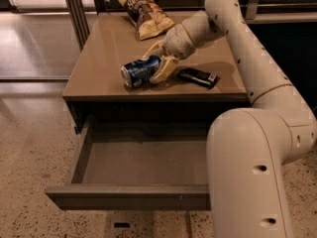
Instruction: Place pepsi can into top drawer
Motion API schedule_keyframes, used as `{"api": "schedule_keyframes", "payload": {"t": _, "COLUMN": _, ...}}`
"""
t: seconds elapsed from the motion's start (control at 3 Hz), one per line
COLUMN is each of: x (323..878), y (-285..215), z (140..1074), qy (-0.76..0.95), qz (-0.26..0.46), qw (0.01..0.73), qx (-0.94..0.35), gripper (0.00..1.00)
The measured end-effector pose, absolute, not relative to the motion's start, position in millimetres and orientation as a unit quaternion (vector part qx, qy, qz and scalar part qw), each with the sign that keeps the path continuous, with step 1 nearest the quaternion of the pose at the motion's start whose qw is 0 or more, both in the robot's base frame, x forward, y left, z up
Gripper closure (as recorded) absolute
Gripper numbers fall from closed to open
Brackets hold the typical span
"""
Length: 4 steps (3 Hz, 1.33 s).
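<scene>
The pepsi can (pixel 140 71), blue with silver ends, is held on its side near the front of the brown table top (pixel 99 53). My gripper (pixel 159 61) reaches down from the right and straddles the can's right end. One finger is behind the can and one finger (pixel 164 70) is in front, both pressed against it. The top drawer (pixel 133 162) stands pulled out below the table's front edge, with a bare grey inside.
A flat black snack bar wrapper (pixel 198 77) lies just right of the can. A chip bag (pixel 144 15) lies at the back of the table. My arm (pixel 257 148) fills the right side and overlaps the drawer's right part. Metal posts (pixel 77 9) stand at the left.
</scene>
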<state>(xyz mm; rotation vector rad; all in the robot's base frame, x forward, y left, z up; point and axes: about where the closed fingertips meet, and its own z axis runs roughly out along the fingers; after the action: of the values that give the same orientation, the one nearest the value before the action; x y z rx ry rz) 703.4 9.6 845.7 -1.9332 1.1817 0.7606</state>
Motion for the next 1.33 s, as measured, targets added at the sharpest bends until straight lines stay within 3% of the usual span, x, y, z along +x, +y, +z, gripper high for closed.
{"api": "schedule_keyframes", "payload": {"t": 0.33, "x": 674, "y": -2, "z": 881, "qy": 0.474, "qz": 0.279, "qw": 0.367, "qx": -0.751, "gripper": 1.00}}
{"api": "schedule_keyframes", "payload": {"t": 1.0, "x": 599, "y": -39, "z": 954, "qy": 0.496, "qz": 0.222, "qw": 0.461, "qx": -0.702, "gripper": 1.00}}
{"api": "schedule_keyframes", "payload": {"t": 1.33, "x": 573, "y": -61, "z": 939, "qy": 0.517, "qz": 0.190, "qw": 0.490, "qx": -0.676, "gripper": 1.00}}
